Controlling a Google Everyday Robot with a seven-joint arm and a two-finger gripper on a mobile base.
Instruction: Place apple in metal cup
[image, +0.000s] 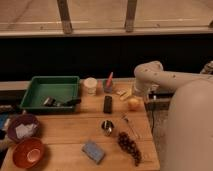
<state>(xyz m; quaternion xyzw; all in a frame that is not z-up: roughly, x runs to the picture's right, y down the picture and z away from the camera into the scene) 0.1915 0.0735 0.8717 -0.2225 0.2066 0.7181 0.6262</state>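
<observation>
The apple (133, 104) is a small orange-yellow fruit lying on the wooden table (65, 125) near its right edge. The metal cup (107, 128) stands upright a little nearer and to the left of the apple, its dark inside showing. My white arm reaches in from the right, and the gripper (137, 94) hangs just above and behind the apple, close to it. The gripper's tip is partly hidden by the arm's wrist.
A green tray (35, 95) holds tools at the back left. A cream-white cup (90, 85) and a grey cup with a red utensil (108, 85) stand at the back. A black bar (107, 104), grapes (129, 146), a blue sponge (93, 151), an orange bowl (27, 152) and a purple bowl (22, 127) lie around.
</observation>
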